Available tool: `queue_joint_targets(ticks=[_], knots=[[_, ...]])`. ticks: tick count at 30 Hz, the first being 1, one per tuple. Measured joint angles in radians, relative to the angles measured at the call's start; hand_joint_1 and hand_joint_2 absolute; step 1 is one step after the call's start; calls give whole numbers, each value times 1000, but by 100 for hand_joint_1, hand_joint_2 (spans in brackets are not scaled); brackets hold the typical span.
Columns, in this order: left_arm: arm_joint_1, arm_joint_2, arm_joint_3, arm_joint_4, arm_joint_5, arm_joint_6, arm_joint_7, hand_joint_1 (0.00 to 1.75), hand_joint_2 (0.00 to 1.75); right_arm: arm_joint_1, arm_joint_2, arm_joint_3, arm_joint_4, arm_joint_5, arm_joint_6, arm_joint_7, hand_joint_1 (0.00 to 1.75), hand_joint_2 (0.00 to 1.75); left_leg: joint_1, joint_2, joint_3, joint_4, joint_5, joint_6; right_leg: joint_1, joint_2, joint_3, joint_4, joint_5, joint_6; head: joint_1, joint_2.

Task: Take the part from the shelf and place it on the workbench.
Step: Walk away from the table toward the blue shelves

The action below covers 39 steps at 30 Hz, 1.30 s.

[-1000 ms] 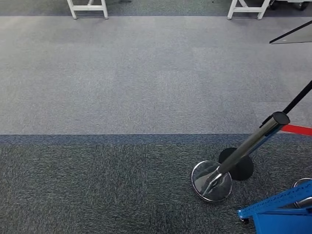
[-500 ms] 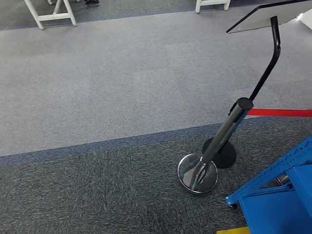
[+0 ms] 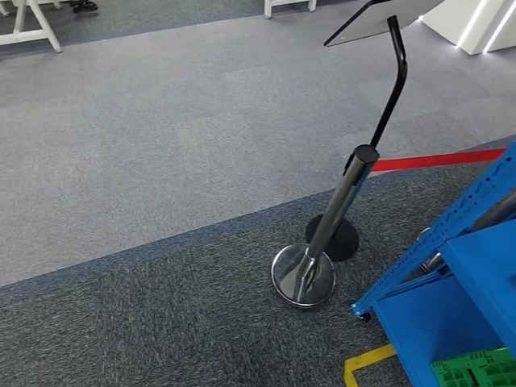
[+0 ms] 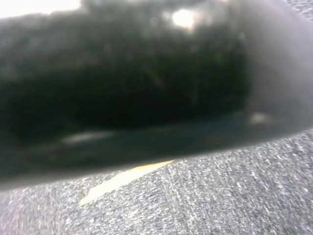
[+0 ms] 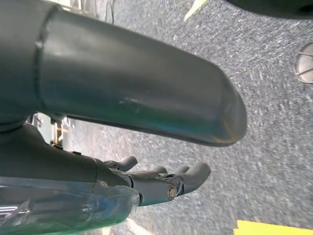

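A blue metal shelf (image 3: pixel 453 266) stands at the right edge of the head view, and a green slotted crate (image 3: pixel 476 368) shows on its low level at the bottom corner. I cannot make out a part on it. In the right wrist view my right hand (image 5: pixel 162 181) hangs over the carpet with its thick grey thumb (image 5: pixel 140 98) and dark fingers (image 5: pixel 191 174) stretched out, holding nothing. My left hand (image 4: pixel 147 83) is a dark blurred mass close to the left wrist camera, and how its fingers lie cannot be told.
A chrome barrier post (image 3: pixel 341 201) on a round base (image 3: pixel 303 276) leans just left of the shelf, with a red belt (image 3: pixel 438 159) running right. Behind it stands a black sign stand (image 3: pixel 394 76). Yellow floor tape (image 3: pixel 365 363) marks the shelf's corner. White table legs (image 3: pixel 33 28) stand far left.
The whole view has swung to the right as the camera turned. The blue shelf now takes up more of the right side, and the green crate and yellow tape have come into sight.
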<state>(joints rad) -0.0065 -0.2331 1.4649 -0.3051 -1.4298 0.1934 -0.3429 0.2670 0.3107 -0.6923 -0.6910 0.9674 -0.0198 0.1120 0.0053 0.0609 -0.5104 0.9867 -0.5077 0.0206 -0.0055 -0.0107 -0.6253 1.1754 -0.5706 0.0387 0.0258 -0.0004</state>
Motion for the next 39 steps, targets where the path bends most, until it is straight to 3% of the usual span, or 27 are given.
queue_joint_targets(ticks=[2, 4, 6, 8, 10, 12, 13, 14, 15, 17, 19, 21, 22, 24, 26, 27, 28, 29, 31, 33, 34, 36, 38, 39], knots=[[0, -1, 0, 1, 0, 0, 0, 0, 0, -3, -1, -2, 1, 8, 7, -6, 0, 0, -4, 18, 8, 1, -6, -8, 4, -45, 72, -132, 46, -9, -1, 0], [-1, -1, 0, 1, -3, 0, 0, 0, 0, -7, -2, -11, 1, 28, 24, -20, 0, 0, -7, 32, 15, 1, -10, -19, 9, -63, 94, -177, 52, -22, -3, 0], [-2, -1, 0, 1, -6, 0, 0, 0, 0, -9, -3, -28, 2, 51, 41, -32, 0, 0, -5, 41, 21, 2, -15, -30, 9, -41, 94, -179, 57, -34, -5, 0], [-4, -2, 0, 2, -8, 1, 0, 0, 0, -11, -3, -44, 2, 62, 48, -36, 0, 0, -1, 8, 12, 36, -45, -42, 4, -21, 100, -184, 64, -46, -8, 0], [-4, -2, 1, 2, -8, 2, 0, 0, 0, -14, -3, -54, 3, 65, 50, -37, 0, 0, 1, -37, -37, 146, -108, -48, 3, -1, 102, -185, 69, -54, -10, 0], [-2, -2, 2, 2, -8, 2, 0, 0, 0, -15, -3, -59, 3, 65, 52, -38, 0, 0, 2, -50, -99, 268, -148, -48, 6, 26, 102, -185, 70, -56, -10, 0], [-1, -2, 2, 2, -8, 2, 0, 0, 0, -16, -3, -62, 3, 65, 52, -38, 0, 0, 2, -51, -114, 289, -140, -47, 7, 41, 103, -185, 70, -57, -11, 0], [-1, -2, 3, 2, -8, 2, 0, 0, 0, -16, -2, -65, 4, 65, 52, -38, 0, 0, 2, -54, -110, 266, -108, -44, 8, 56, 105, -185, 70, -57, -11, 0], [-1, -2, 3, 2, -8, 2, 0, 0, 0, -16, -2, -69, 4, 66, 52, -38, 0, 0, 1, -62, -92, 213, -65, -40, 9, 70, 107, -185, 70, -56, -11, 0], [-1, -1, 3, 2, -9, 2, 0, 0, 0, -19, -3, -73, 5, 67, 52, -38, 0, 0, 3, -112, -43, 81, 3, -29, 9, 96, 104, -183, 68, -54, -10, 0], [-2, 0, 4, 2, -9, 1, 0, 0, 0, -21, -3, -75, 6, 70, 54, -38, 0, 0, 3, -149, -20, 17, 15, -22, 7, 117, 92, -180, 68, -43, -10, 0], [-4, 0, 4, 2, -9, 1, 0, 0, 0, -21, -3, -82, 8, 77, 54, -38, 0, 0, 2, -135, -18, 5, 14, -15, 3, 137, 83, -180, 71, -29, -10, 0], [-5, -1, 4, 2, -10, 2, 0, 0, 0, -21, -4, -87, 9, 82, 55, -38, 0, 0, 3, -124, -16, -1, 17, -10, 3, 131, 76, -175, 66, -23, -10, 0], [-5, -2, 4, 3, -10, 2, 0, 0, 0, -24, -5, -97, 12, 93, 56, -40, 0, 0, 8, -95, -12, -13, 24, -1, 5, 84, 46, -112, 23, -15, -2, 0], [-3, -2, 4, 4, -11, 1, 0, 0, 0, -30, -5, -104, 14, 100, 52, -41, 0, 0, 6, -65, -12, -14, 23, 2, 2, 34, -17, 16, -47, -7, 6, 0], [-2, -1, 5, 4, -11, 1, 0, 0, 0, -31, -5, -106, 17, 102, 48, -40, 0, 0, 5, -50, -12, -14, 22, 2, 0, 24, -44, 72, -69, -3, 6, 0], [-2, 0, 5, 5, -11, 0, 0, 0, 0, -33, -5, -107, 20, 104, 41, -38, 0, 0, 4, -36, -11, -14, 20, 2, -3, 19, -55, 97, -71, 1, 5, 0], [-3, 1, 5, 5, -11, -1, 0, 0, 0, -34, -5, -109, 25, 106, 35, -36, 0, 0, 5, -24, -10, -13, 19, 0, -6, 15, -47, 83, -53, 4, 6, 0], [-5, 2, 5, 6, -11, -3, 0, 0, 0, -36, -5, -115, 34, 109, 22, -33, 0, 0, 5, -3, -4, -13, 14, -7, -10, -11, 25, -44, 13, 7, 6, 0], [-5, 3, 5, 7, -11, -3, 0, 0, 0, -42, -5, -120, 42, 112, 13, -33, 0, 0, 1, 13, 4, -9, 6, -18, -10, -41, 89, -157, 53, 1, 5, 0], [-6, 3, 5, 7, -11, -3, 0, 0, 0, -44, -5, -122, 45, 113, 11, -33, 0, 0, -1, 19, 7, -7, 4, -24, -8, -48, 99, -178, 57, -5, 3, 0], [-9, 4, 5, 8, -11, -3, 0, 0, 0, -47, -5, -127, 52, 114, 9, -33, 0, 0, 1, 30, 12, -7, 1, -36, -5, -32, 96, -180, 57, -19, 0, 0], [-12, 4, 5, 8, -11, -3, 0, 0, 0, -49, -5, -132, 58, 114, 8, -33, 0, 0, 6, 11, 9, 13, -19, -49, -6, -17, 99, -181, 61, -31, -2, 0], [-12, 5, 6, 8, -11, -3, 0, 0, 0, -52, -5, -133, 60, 115, 7, -33, 0, 0, 7, -8, -5, 48, -44, -53, -7, -8, 102, -183, 63, -37, -4, 0]])
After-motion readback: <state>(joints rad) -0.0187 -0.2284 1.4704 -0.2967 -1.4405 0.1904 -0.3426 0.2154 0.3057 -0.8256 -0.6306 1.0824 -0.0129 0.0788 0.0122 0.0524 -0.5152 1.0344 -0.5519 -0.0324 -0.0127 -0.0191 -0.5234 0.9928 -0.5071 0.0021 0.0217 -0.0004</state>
